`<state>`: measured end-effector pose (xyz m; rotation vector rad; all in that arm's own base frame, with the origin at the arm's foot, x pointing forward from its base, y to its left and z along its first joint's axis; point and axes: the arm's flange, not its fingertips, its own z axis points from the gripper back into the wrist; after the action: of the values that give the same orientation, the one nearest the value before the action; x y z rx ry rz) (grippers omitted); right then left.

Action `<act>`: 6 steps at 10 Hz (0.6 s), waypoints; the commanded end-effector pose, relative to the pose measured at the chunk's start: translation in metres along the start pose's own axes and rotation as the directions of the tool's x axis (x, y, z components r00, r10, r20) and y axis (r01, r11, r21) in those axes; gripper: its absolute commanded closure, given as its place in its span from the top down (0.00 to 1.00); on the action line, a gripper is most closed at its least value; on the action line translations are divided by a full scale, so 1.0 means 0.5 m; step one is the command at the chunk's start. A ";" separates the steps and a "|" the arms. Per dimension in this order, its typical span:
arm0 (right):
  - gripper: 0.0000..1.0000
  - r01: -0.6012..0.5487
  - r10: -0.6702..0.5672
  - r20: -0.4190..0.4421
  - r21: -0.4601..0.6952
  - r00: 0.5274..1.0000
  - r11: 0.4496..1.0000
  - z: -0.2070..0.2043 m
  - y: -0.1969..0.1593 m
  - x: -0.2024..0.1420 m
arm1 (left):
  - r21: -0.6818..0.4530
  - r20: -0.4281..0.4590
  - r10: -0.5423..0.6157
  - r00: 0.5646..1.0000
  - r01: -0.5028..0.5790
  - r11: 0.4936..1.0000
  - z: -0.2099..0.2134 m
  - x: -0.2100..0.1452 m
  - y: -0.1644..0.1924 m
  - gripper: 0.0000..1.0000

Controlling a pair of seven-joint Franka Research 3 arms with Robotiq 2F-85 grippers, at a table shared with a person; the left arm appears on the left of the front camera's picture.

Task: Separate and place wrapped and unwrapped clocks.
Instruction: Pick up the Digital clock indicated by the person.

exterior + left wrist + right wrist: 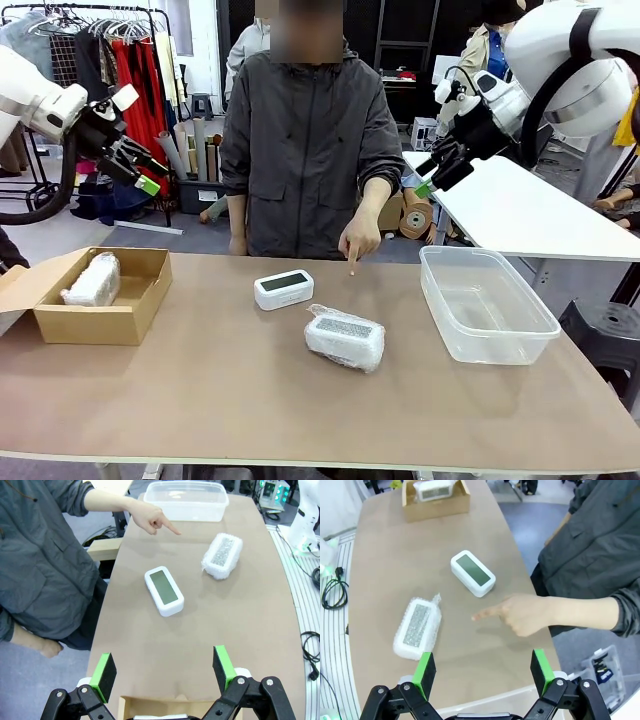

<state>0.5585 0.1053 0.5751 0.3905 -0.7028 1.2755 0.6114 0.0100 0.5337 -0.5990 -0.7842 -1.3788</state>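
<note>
Both arms hang high and back from the work. The left gripper [165,671] has its green-padded jaws spread wide with nothing between them, up over the brown cardboard box [140,305] at its end of the table. The right gripper [482,670] is just as wide and just as empty, up above the clear plastic tub [470,350] at the other end.

Mid-table, the bare white plastic clock with the grey-green screen [284,289] lies face up. Near it but apart, a little closer to the robot, lies a white clock bundled in crinkly clear bubble wrap [345,338]. A second wrapped clock [92,281] lies in the box.

The bare clock looks light, rigid and smooth-shelled, so probably slick. I'd pinch it across its narrow width, pads on the long sides and off the screen. The wrapped one should be light too, but springy: the film will give and may slide, so close on the firm middle, not the loose crimped end.

The brown table [200,410] is open on the robot's side of both clocks, and its edges are well away. The tight spots are the gap between the two clocks, the walls of the box and tub, and the person's hand [360,238], which points down at the tabletop near the bare clock.
</note>
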 end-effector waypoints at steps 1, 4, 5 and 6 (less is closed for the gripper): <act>1.00 -0.011 0.011 -0.003 -0.007 1.000 1.000 0.004 0.005 0.009 | 0.008 -0.006 -0.012 1.000 0.012 1.000 0.000 -0.002 -0.010 1.00; 1.00 -0.011 0.011 -0.003 -0.007 1.000 1.000 0.004 0.005 0.009 | -0.151 -0.107 -0.092 0.990 0.075 0.986 -0.037 0.097 -0.049 1.00; 1.00 -0.011 0.011 -0.003 -0.007 1.000 1.000 0.004 0.005 0.009 | -0.187 -0.158 -0.134 0.978 0.103 0.977 -0.056 0.144 -0.083 1.00; 1.00 -0.011 0.011 -0.003 -0.007 1.000 1.000 0.004 0.005 0.009 | -0.195 -0.180 -0.160 0.971 0.124 0.973 -0.067 0.188 -0.120 1.00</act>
<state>0.5576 0.1079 0.5779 0.3886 -0.7063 1.2818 0.5752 -0.0706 0.5719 -0.5895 -0.5916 -1.5998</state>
